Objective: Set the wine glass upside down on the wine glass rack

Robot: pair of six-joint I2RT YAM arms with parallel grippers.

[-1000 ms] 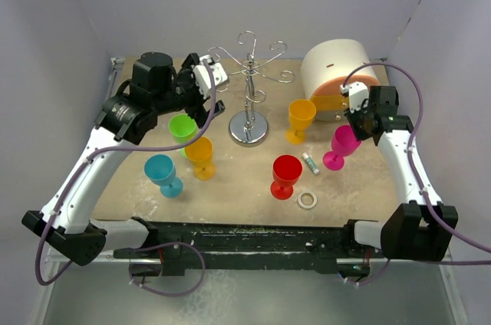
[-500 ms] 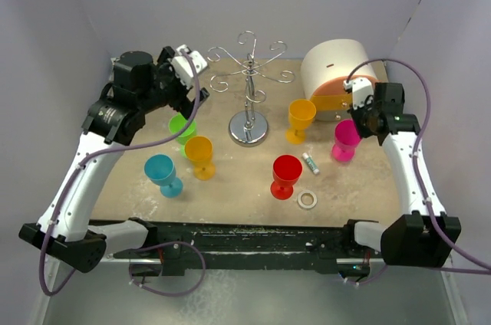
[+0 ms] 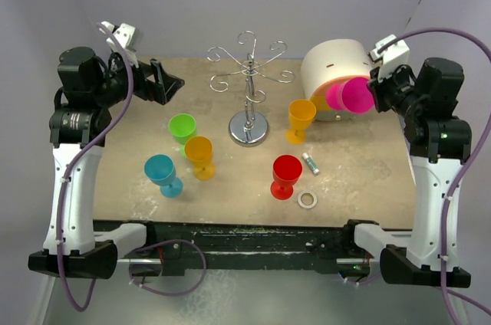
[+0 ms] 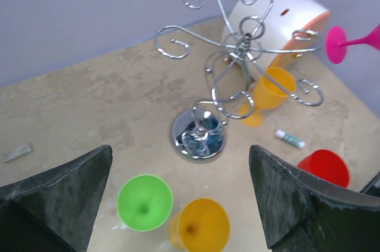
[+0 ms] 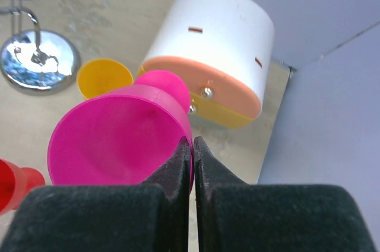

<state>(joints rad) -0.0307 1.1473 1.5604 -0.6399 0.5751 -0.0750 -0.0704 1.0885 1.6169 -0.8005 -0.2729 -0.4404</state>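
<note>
Pink glass [image 3: 353, 95] clamped sideways in right gripper [image 3: 374, 90], aloft before box [image 3: 330, 60], well apart from rack [image 3: 248, 127] at centre. Left wrist: left gripper [image 4: 181, 151] spread wide left of rack. Right wrist: fingers [image 5: 178, 169] pinched on glass rim.

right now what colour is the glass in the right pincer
The glass is pink, clearest in the right wrist view.
</note>
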